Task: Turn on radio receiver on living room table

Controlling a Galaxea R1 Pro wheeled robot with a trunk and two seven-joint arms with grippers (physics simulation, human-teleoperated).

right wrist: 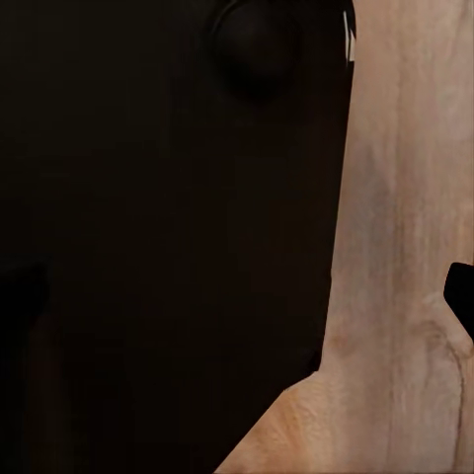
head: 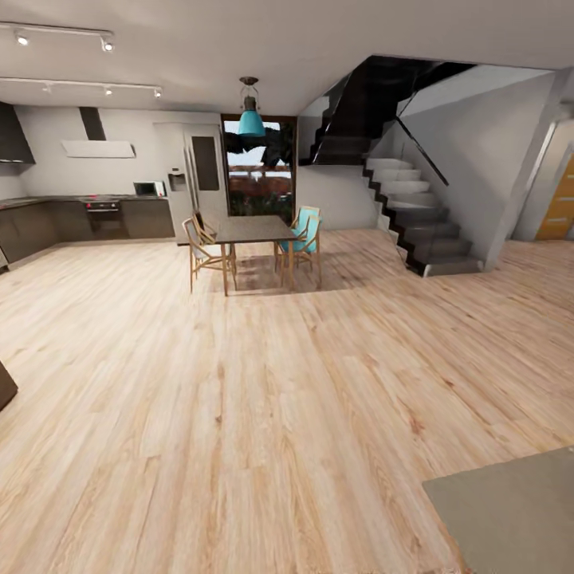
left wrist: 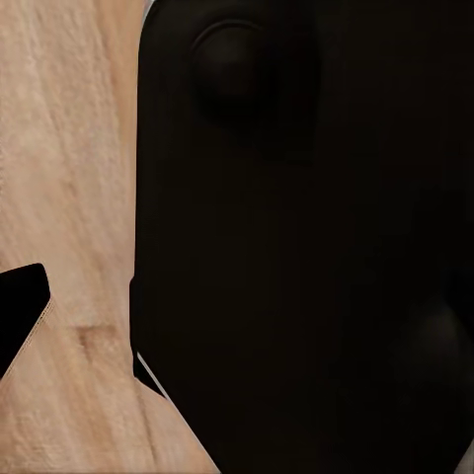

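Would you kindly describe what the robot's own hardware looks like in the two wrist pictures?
In both wrist views it is a large matte black body with rounded edges and a round bump near one end. A thin pale line edges it. Light wood floor lies behind. No cables or markings are discernible.

Open wood floor (head: 263, 414) stretches wide ahead. Far off, a dining table (head: 253, 229) with 4 chairs (head: 303, 243) blocks the middle, a staircase (head: 414, 223) the right, kitchen counters (head: 88, 219) the left. A grey rug corner (head: 518, 510) lies near right.

Light wood plank floor (head: 279, 399) (open-plan room) — glossy, bare.
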